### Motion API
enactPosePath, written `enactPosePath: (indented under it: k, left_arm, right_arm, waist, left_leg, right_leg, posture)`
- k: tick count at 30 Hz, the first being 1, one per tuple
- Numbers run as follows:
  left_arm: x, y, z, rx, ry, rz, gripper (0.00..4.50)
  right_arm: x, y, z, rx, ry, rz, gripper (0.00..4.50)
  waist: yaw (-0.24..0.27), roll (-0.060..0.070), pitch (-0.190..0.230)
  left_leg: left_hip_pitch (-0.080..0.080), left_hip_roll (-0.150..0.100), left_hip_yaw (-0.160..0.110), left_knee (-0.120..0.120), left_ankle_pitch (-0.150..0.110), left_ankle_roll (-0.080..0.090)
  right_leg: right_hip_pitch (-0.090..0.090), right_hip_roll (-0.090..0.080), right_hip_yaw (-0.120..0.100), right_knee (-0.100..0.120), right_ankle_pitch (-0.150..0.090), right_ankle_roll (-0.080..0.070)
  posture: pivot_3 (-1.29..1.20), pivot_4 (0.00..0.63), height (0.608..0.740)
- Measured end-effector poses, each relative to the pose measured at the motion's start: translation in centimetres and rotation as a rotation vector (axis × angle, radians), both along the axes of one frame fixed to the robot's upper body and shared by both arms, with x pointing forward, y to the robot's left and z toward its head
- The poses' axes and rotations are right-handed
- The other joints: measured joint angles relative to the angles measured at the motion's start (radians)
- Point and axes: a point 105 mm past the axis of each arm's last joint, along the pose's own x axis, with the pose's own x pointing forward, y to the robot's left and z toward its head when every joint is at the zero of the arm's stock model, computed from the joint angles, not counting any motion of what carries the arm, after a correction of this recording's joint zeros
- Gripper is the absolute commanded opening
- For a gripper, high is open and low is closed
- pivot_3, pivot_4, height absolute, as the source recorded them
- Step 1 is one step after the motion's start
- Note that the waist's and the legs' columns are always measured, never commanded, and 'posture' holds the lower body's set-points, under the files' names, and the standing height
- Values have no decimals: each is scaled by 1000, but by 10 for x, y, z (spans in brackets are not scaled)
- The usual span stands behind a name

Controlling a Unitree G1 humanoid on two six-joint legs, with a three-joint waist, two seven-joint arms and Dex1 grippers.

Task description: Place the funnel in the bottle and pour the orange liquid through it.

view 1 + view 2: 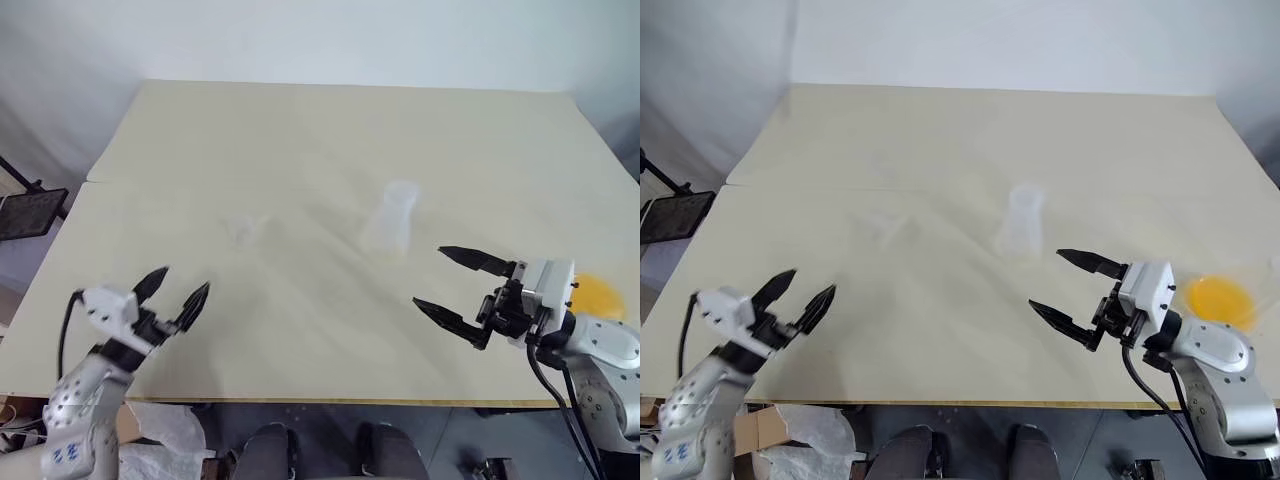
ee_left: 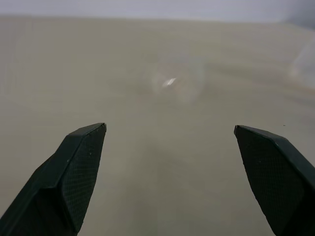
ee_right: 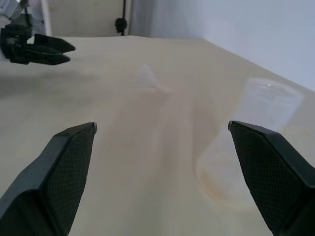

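Note:
The clear bottle (image 1: pixel 392 218) stands upright near the middle of the cream table (image 1: pixel 300 130). The small clear funnel (image 1: pixel 245 228) lies faintly visible to its left, and also shows in the left wrist view (image 2: pixel 172 81) ahead of the fingers. The orange liquid (image 1: pixel 1218 298) appears as a bright round patch at the table's right front, just behind my right hand. My right gripper (image 1: pixel 430 277) is open and empty, pointing left, a short way in front of the bottle (image 3: pixel 256 132). My left gripper (image 1: pixel 183 281) is open and empty near the front left edge, short of the funnel.
A black stand with a dark tray (image 1: pixel 30 212) sits off the table's left side. The table's front edge (image 1: pixel 300 402) runs just below both hands. A white bag (image 1: pixel 165 440) lies on the floor under the front left corner.

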Motion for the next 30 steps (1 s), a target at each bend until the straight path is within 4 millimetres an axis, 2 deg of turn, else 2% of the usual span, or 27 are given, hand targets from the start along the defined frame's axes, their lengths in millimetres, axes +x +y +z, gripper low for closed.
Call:
enactPosePath:
  k: [2, 5, 10, 13, 19, 23, 26, 30]
  left_arm:
    - [-2, -3, 1, -4, 3, -10, 4432]
    - [6, -20, 6, -9, -11, -68, 4432]
    - [40, -60, 26, -9, -78, -195, 4432]
    - [70, -79, 25, 17, -59, -249, 4432]
    - [110, -103, 20, 45, 3, -306, 4432]
    - [125, -114, 15, 46, 22, -302, 4432]
    - [131, -121, 13, 40, 24, -301, 3802]
    - [134, -123, 14, 47, 20, -303, 2522]
  right_arm:
    - [1, 0, -1, -4, 3, 4, 4500]
    - [4, -3, -4, -6, 15, -6, 4500]
    - [2, -4, -9, -7, 31, -21, 4500]
    - [0, -6, -15, -7, 53, -43, 4500]
    - [-5, -4, -15, -7, 53, -58, 4500]
    - [-8, -3, -15, -7, 51, -74, 4500]
    - [-8, -4, -17, 7, 56, -97, 4500]
    - [-9, -3, -18, 10, 52, -113, 4500]
  waist:
    - [1, 0, 0]
    - [-1, 0, 0]
    - [-5, 0, 0]
    - [-3, 1, -1]
    - [-4, 0, 0]
    - [-4, 0, 0]
    - [-4, 0, 0]
    - [-4, 0, 0]
  left_leg:
    - [0, -1, 0, 0, 0, 0]
    - [0, -1, 0, 0, 0, 0]
    - [0, -1, 1, -1, 0, 0]
    - [0, -2, 3, -1, 0, 1]
    - [0, -1, 3, -1, 0, 1]
    - [-1, -1, 3, -1, 0, 1]
    - [-1, -1, 3, -1, 0, 1]
    - [-1, -1, 3, -1, 0, 1]
  right_leg:
    - [1, -1, 0, 0, 0, 0]
    - [1, -2, 0, 0, 0, 0]
    - [0, 0, -5, 1, 0, 0]
    - [0, 0, -6, 1, 0, 0]
    - [-1, 1, -8, 0, 0, 1]
    - [-1, 1, -9, 0, 1, 1]
    - [-1, 1, -9, 0, 1, 1]
    - [-1, 1, -9, 0, 1, 1]
  posture:
    - [0, 150, 740]
    - [0, 150, 740]
    - [0, 150, 740]
    - [0, 150, 740]
    - [0, 150, 740]
    - [0, 150, 740]
    - [0, 150, 740]
    - [0, 150, 740]
